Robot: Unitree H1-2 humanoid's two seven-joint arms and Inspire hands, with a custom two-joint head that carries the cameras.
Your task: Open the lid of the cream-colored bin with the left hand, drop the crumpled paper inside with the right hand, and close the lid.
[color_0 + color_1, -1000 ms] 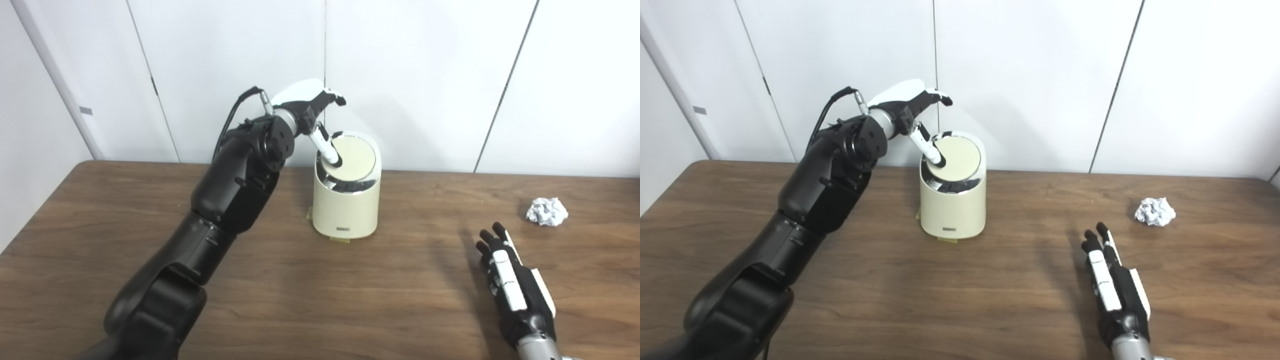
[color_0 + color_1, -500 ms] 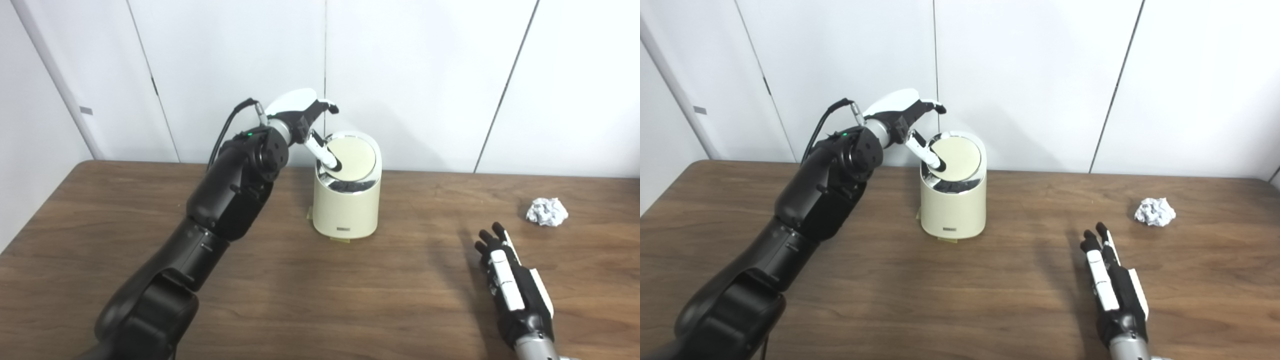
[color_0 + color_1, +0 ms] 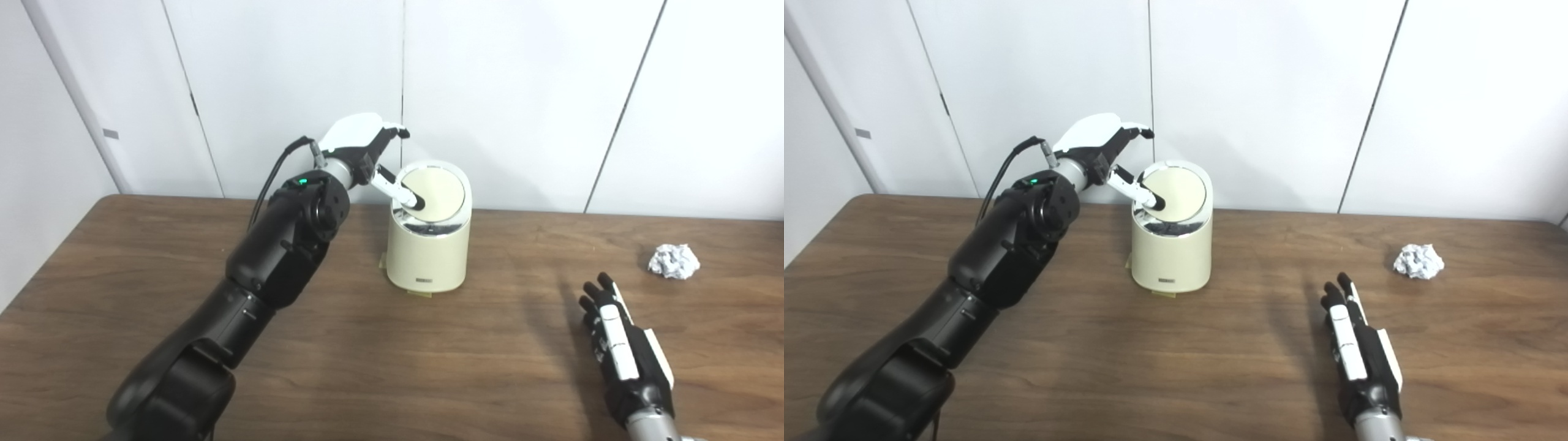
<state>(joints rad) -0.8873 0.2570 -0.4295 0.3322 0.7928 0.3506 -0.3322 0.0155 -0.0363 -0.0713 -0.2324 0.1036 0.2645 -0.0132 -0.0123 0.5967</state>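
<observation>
Here we are at the brown wooden table [image 3: 367,367], and the cream-colored bin [image 3: 429,245] stands upright near the back edge, close to the white panelled wall [image 3: 520,92]. The left hand [image 3: 367,147] is up beside the bin's top on its left, one finger [image 3: 401,193] stretched out and down with its dark tip pressing on the near-left part of the round lid [image 3: 438,193]. The rest of that hand's fingers are spread out above, holding nothing. The lid sits tilted, its face turned toward the camera, inside a shiny chrome ring [image 3: 429,228], and a thin dark gap shows beneath its front edge. Over on the right, the crumpled paper [image 3: 674,261] lies on the table, a small white ball, well apart from the bin and untouched. The right hand [image 3: 621,349] is held above the table near the front edge, fingers extended straight and close side by side, pointing away toward the wall, empty, with the paper ahead of it and off to its right. A black cable [image 3: 1007,162] loops up behind the left wrist, and a small green light [image 3: 1032,181] glows on the forearm.
</observation>
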